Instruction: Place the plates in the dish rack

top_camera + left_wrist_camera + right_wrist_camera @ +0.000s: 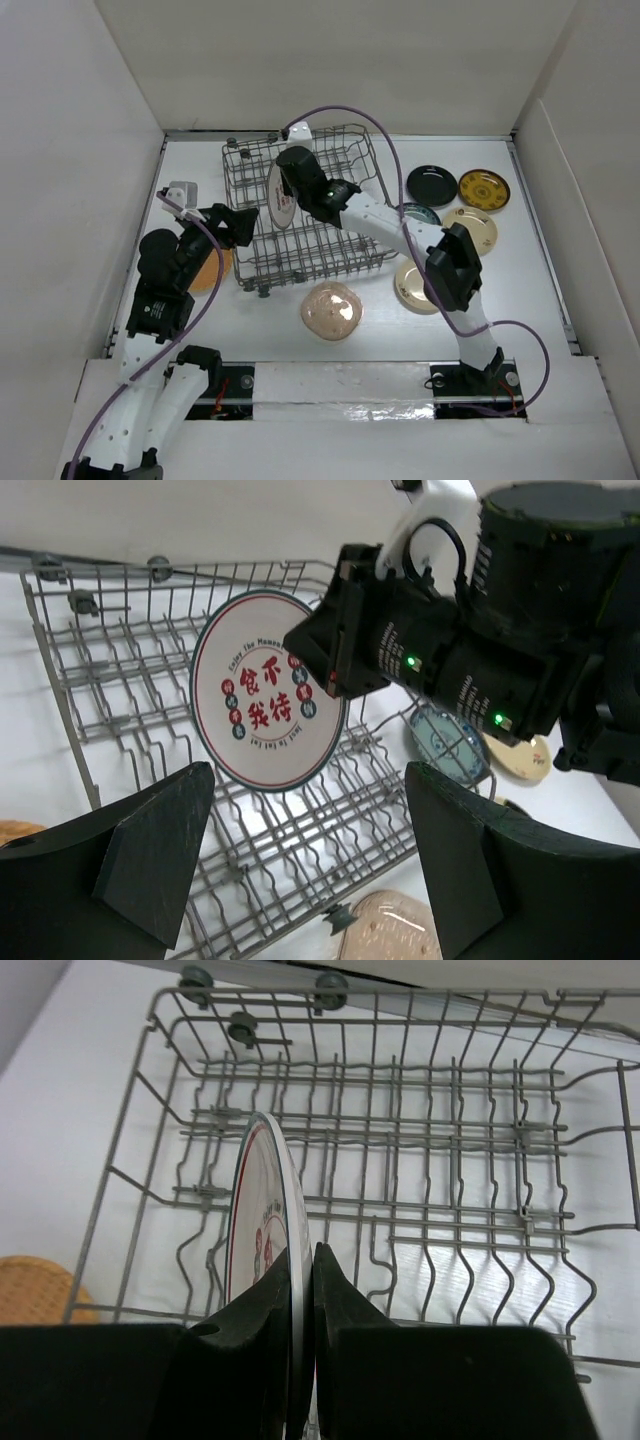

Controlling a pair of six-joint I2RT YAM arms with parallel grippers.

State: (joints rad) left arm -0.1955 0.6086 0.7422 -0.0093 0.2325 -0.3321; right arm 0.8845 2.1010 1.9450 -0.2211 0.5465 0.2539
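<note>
Right gripper [301,1305] is pinched on the rim of the white round plate with red ring and red/blue lettering [262,708]. The plate is held on edge at the grey wire dish rack [330,250], at its left half. Can't tell if the bottom edge sits on the wires. The tine rows to the plate's right are bare, and the rack's left wall is close on the other side.

Left gripper [240,226] is spread wide and holds nothing. Its fingers reach in over that left wall, facing the plate's printed face.

On the white table [520,300]:
- The orange woven-look plate [213,272] is partly under the left arm, at the rack's near-left corner.
- The pinkish copper plate [331,311] is just off the near edge.
- The glossy black plate [431,184], yellow dark-patterned plate [484,189] and cream-gold plate [472,226] are right of the rack.
- A second gold plate [410,290] and a teal plate [412,212] are partly under the right arm.
</note>
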